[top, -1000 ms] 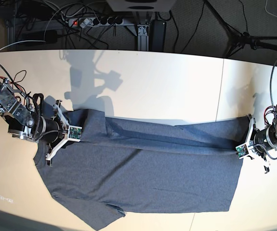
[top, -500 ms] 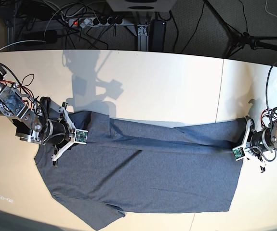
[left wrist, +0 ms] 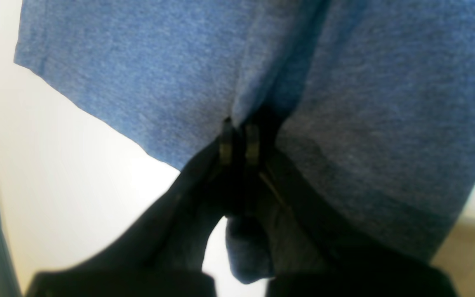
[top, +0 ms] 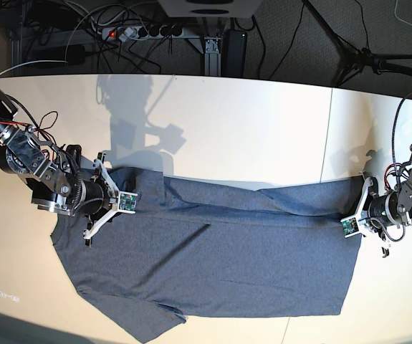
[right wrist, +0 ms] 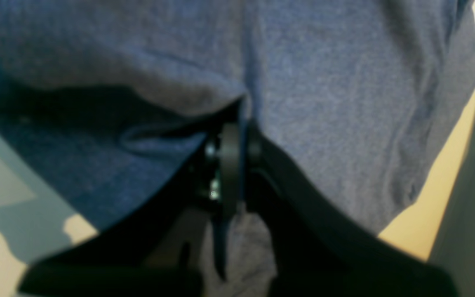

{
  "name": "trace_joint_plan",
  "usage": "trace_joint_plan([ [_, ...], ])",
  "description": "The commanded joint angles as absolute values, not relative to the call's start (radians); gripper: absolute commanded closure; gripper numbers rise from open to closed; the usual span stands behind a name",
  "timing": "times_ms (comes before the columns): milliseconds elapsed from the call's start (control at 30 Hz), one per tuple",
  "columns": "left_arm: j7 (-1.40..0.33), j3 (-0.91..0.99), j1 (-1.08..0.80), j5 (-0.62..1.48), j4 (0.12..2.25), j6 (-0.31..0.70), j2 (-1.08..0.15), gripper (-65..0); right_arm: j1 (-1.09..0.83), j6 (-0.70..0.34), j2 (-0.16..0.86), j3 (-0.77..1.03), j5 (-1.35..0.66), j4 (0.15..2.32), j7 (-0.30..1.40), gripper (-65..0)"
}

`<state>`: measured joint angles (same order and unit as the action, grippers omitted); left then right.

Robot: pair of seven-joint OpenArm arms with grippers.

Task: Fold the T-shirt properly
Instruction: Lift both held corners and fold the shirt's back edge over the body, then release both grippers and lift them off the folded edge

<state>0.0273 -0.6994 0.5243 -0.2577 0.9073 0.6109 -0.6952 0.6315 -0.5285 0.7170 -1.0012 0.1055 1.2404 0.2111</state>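
Shifting slightly inward since the earlier base frames, both arms are carrying their claws a little toward the middle of the cloth, while the lower hem outline is keeping its place. The left gripper [top: 350, 226] is clenching a ridge of fabric near one side of the T-shirt [top: 241, 269], and the right gripper [top: 125, 203] is pinching the same raised ridge near the other side. Both wrist views are showing cloth running between closed fingertips.

Regarding progress, the garment is lying across the near half of the white table [top: 252, 129], spread wide, with a band along its far side apparently being gathered or turned over. Folding is, in this assessment, at an early stage: no finished square is showing, and a loose flap [top: 137, 315] is sticking out at the near edge. Drawing the gripped line over, bringing in the sides and tidying that flap are all remaining.

Regarding edges, the flap is reaching close to the near rim of the table and is risking a slip over it if the cloth is pulled nearer. Bare surface is extending widely beyond the far side of the shirt, offering room for a lift or drag that way; both side margins are being partly occupied by the arms.
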Motion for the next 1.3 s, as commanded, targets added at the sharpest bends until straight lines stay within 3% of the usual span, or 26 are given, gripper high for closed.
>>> trace_joint_plan([
  [0,0.035,-0.69,0.554,-0.255,0.914,0.587,-0.712,0.0,0.659,-0.557,0.729,-0.989,0.108,1.248,0.206,0.0],
  [100,0.036,-0.69,0.561,-0.255,0.914,0.588,-0.712,-0.1,0.659,-0.557,0.728,-0.989,0.108,1.248,0.206,0.0],
  [267,0.036,-0.69,0.568,-0.253,0.914,0.583,-0.709,-29.5,0.659,-0.557,0.728,-0.989,0.108,1.248,0.206,0.0],
  [333,0.009,-0.69,0.567,-0.237,0.914,0.528,-0.709,-33.2,0.659,-0.555,0.728,-0.989,0.108,1.248,0.206,0.0],
  [367,-0.015,-0.69,0.567,-0.213,0.914,0.487,-0.709,-33.2,0.659,-0.554,0.728,-0.989,0.108,1.248,0.206,-5.8],
  [467,-0.109,-0.69,0.571,-0.112,0.918,0.363,-0.709,-33.1,0.659,-0.554,0.728,-0.989,0.077,1.248,0.206,-37.1],
  [500,-0.127,-0.69,0.577,-0.079,0.919,0.321,-0.709,-33.0,0.659,-0.55,0.728,-0.989,0.062,1.248,0.206,-42.9],
  [533,-0.139,-0.69,0.585,-0.048,0.919,0.288,-0.71,-32.9,0.662,-0.543,0.728,-0.989,0.044,1.248,0.202,-44.5],
  [633,-0.17,-0.69,0.622,0.06,0.919,0.232,-0.709,-31.7,0.691,-0.518,0.727,-0.983,-0.057,1.248,0.191,-44.5],
  [800,-0.279,-0.679,0.695,0.216,0.921,0.232,-0.695,-29.9,0.738,-0.52,0.706,-0.897,-0.185,1.248,0.192,-44.4],
  [1000,-0.37,-0.62,0.717,0.347,0.928,0.231,-0.673,-11.1,0.739,-0.52,0.654,-0.697,-0.393,1.242,0.282,-43.6],
  [1267,-0.39,-0.601,0.717,0.372,0.928,0.232,-0.638,-10.8,0.729,-0.527,0.632,-0.648,-0.372,1.208,0.345,-42.0],
])
